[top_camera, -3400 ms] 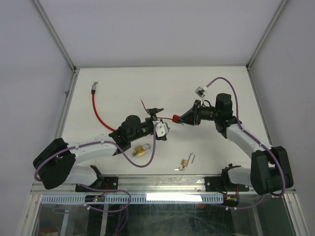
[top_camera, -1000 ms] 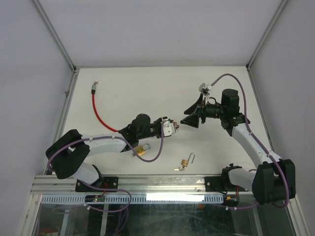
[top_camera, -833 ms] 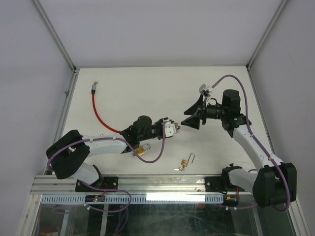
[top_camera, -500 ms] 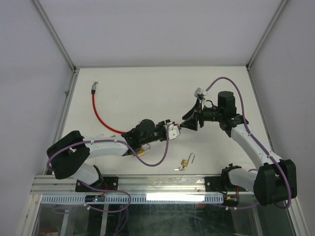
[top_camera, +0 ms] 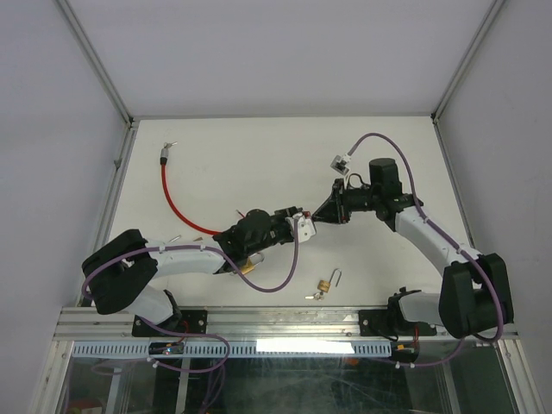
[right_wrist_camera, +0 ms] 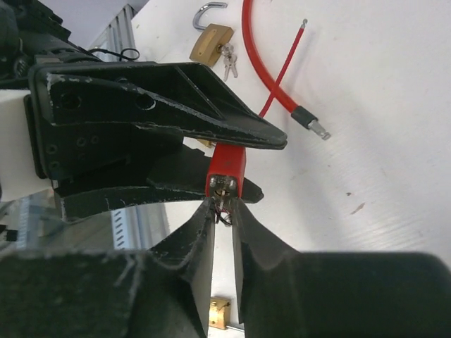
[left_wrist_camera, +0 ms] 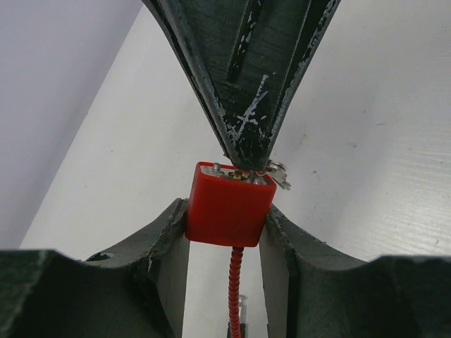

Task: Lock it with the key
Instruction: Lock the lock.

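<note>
My left gripper (left_wrist_camera: 225, 211) is shut on the red lock body (left_wrist_camera: 229, 211), one finger on each side, holding it above the table. The lock's red cable (top_camera: 172, 203) trails back left to its metal-tipped end (right_wrist_camera: 313, 123), which lies loose. A small key (right_wrist_camera: 225, 194) sticks out of the lock's face (right_wrist_camera: 227, 165), its wire ring (left_wrist_camera: 277, 169) hanging beside it. My right gripper (right_wrist_camera: 223, 203) meets the lock head-on, its fingertips closed on the key. In the top view the two grippers (top_camera: 300, 220) (top_camera: 317, 216) touch tips at mid-table.
A brass padlock (top_camera: 250, 263) lies half under my left arm; its keys (right_wrist_camera: 229, 60) show in the right wrist view. Another brass padlock (top_camera: 326, 282) with an open shackle lies near the front edge. Metal frame rails border the table.
My right gripper has turned a little at the lock and narrowed its jaws onto the key. My left gripper has closed on the lock.
</note>
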You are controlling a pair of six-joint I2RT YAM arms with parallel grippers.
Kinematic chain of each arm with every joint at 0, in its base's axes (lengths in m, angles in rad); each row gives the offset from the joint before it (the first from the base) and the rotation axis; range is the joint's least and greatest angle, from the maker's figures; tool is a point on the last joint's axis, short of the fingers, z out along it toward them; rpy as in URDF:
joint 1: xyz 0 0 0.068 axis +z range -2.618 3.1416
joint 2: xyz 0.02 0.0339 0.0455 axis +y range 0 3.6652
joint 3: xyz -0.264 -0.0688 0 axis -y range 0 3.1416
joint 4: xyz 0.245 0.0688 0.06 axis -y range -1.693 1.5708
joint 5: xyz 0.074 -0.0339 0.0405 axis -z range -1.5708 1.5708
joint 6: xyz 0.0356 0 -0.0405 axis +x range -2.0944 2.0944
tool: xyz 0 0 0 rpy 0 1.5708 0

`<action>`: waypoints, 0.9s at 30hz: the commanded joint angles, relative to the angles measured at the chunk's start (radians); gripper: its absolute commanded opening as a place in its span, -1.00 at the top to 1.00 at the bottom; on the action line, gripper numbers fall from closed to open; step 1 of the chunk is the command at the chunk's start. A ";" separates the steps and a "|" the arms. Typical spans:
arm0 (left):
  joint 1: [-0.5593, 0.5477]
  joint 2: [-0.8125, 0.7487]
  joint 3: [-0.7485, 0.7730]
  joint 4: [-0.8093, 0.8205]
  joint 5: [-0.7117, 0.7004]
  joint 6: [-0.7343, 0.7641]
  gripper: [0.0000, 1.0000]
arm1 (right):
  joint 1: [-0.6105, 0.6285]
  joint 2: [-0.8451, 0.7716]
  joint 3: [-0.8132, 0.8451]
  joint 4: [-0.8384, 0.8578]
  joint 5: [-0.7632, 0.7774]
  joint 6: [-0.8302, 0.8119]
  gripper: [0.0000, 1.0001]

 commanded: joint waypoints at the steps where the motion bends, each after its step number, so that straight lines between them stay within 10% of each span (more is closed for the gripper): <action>1: -0.013 -0.043 0.010 0.110 -0.030 0.035 1.00 | 0.006 0.032 0.059 0.044 -0.049 0.092 0.76; 23: -0.027 0.125 -0.075 0.510 -0.248 0.438 1.00 | -0.001 0.184 0.059 0.199 -0.195 0.520 1.00; 27: -0.027 0.126 -0.088 0.527 -0.236 0.402 1.00 | -0.015 0.171 0.060 0.204 -0.191 0.539 0.56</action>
